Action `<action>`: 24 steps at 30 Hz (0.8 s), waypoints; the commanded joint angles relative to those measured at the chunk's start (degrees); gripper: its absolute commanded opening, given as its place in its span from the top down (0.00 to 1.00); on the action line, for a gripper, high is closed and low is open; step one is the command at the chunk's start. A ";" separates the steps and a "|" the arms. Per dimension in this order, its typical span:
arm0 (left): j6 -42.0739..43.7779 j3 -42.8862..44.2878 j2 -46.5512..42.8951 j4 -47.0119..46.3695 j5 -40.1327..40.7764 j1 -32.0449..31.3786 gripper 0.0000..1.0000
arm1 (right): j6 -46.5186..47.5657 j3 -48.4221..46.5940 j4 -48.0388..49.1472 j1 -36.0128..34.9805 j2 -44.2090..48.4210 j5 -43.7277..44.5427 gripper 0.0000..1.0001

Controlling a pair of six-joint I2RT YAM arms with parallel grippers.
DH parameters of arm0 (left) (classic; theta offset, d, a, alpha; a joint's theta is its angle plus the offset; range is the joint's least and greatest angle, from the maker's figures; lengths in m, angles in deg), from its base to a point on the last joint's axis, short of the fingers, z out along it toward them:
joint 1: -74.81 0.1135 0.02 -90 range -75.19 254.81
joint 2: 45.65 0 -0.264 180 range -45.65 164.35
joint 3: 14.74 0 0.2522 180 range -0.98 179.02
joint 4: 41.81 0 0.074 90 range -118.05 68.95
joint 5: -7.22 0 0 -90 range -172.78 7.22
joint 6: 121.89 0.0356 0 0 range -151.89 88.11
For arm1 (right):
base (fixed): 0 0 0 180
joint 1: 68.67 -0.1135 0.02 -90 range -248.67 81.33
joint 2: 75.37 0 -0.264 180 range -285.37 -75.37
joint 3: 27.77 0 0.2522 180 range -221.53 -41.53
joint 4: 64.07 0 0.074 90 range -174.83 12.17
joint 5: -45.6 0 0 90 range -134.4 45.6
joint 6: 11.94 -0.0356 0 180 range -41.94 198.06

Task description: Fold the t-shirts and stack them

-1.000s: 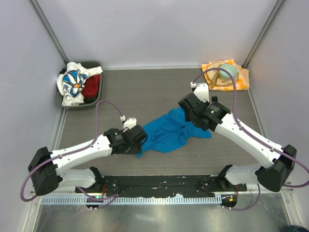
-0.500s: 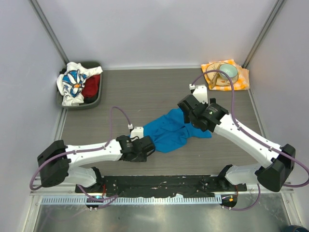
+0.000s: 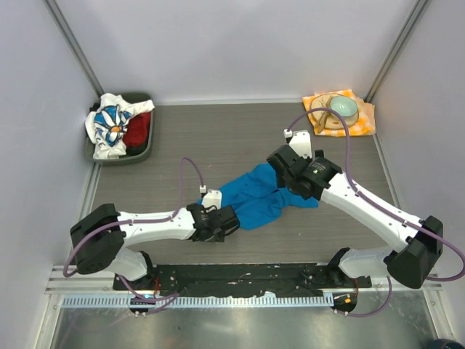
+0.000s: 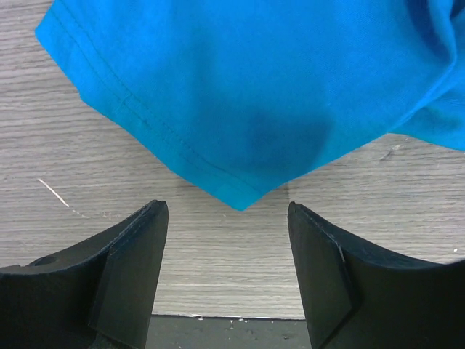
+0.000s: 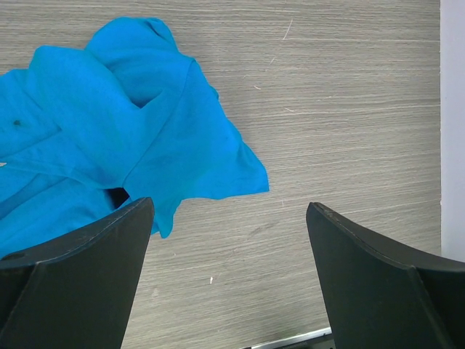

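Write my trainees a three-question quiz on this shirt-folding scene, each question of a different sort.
1. True or false: the left tool and the right tool are both shut on the blue t-shirt.
2. Where do the daisy-print t-shirt and the red t-shirt lie? A) in the bin; B) stacked beside the blue one; C) held in the air.
3. Fill in: just ahead of the left tool lies a hemmed ____ of the blue t-shirt.
Key: 1 false, both are open and hold nothing; 2 A; 3 corner.
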 commanded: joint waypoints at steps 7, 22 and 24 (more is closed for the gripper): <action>2.33 3.70 4.07 -4.73 2.37 -0.25 0.33 | -0.37 0.75 2.26 0.17 0.96 0.98 0.08; 3.73 4.14 8.73 -8.42 2.29 -0.16 0.44 | -0.37 2.33 2.70 0.17 1.05 1.16 0.08; 3.65 4.05 9.34 -8.69 2.55 -0.16 0.48 | -0.54 2.42 2.70 0.17 1.05 1.07 0.08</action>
